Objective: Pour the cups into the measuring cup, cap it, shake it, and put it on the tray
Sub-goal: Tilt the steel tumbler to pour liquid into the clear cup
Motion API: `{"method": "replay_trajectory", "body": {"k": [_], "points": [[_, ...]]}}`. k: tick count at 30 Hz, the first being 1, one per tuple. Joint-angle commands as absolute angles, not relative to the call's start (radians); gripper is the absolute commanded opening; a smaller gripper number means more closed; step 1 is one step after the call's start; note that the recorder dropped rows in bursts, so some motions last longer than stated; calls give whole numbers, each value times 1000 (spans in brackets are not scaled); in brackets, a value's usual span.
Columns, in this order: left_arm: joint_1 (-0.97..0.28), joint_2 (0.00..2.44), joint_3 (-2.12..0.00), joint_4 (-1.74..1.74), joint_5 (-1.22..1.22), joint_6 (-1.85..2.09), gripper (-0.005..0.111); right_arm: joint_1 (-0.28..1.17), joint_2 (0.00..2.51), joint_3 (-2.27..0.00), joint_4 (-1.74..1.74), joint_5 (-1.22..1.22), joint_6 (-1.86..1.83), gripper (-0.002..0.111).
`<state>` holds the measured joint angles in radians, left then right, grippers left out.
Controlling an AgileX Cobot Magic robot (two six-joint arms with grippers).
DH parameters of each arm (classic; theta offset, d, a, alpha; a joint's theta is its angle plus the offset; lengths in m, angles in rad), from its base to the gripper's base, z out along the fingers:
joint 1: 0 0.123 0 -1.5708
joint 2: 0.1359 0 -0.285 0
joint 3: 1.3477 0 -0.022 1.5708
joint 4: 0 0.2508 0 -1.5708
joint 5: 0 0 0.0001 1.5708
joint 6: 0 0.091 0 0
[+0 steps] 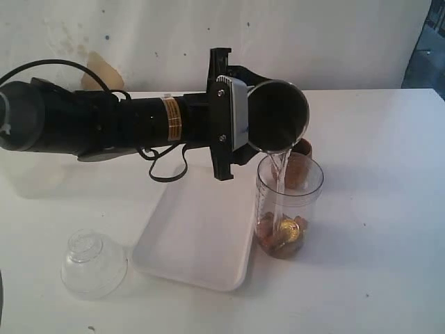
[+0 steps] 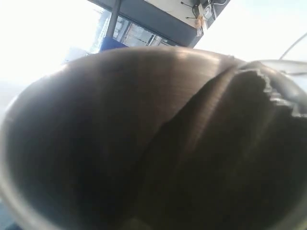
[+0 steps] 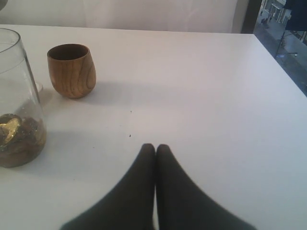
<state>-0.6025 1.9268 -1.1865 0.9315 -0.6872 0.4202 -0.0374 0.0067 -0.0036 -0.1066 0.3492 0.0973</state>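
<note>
Nearest the exterior camera, a clear domed plastic lid (image 1: 92, 263) sat on the white tabletop (image 1: 375, 264), just off the near left corner of the flat white rectangular tray (image 1: 195, 236). The tall clear plastic measuring cup with printed marks (image 1: 288, 202) stood upright on the tabletop just beside the tray's right edge; whether it touched the rim could not be told. A brownish layer with a gold glint (image 1: 285, 233) lay at its bottom.

Above its mouth, the left gripper (image 1: 233, 115) was clamped on the tapered brushed-steel tumbler (image 1: 278, 117), tipped onto its side with the open end toward the camera. A thin clear stream (image 1: 278, 167) fell from the tumbler's lower lip into the measuring cup. In the left wrist view the tumbler's steel interior (image 2: 144, 143) filled nearly the whole picture.

Behind the measuring cup stood the small rounded dark-brown wooden cup (image 1: 302, 149) – upright, and in the right wrist view (image 3: 72, 71) clearly apart from the measuring cup (image 3: 19, 96). The right gripper (image 3: 155, 153) was closed, its fingertips pressed together on nothing, over bare tabletop well away from both.
</note>
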Motion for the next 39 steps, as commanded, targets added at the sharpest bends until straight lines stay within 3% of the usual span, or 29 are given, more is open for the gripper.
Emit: {"method": "replay_trajectory", "body": {"k": [1,39], "points": [[-605,1912,-1201,891,-734,427,0,-42,0,0,-105,351,103,0],[-605,1912,-1201,814,-732,564,0,-42,0,0,-105,350,102,0]]}}
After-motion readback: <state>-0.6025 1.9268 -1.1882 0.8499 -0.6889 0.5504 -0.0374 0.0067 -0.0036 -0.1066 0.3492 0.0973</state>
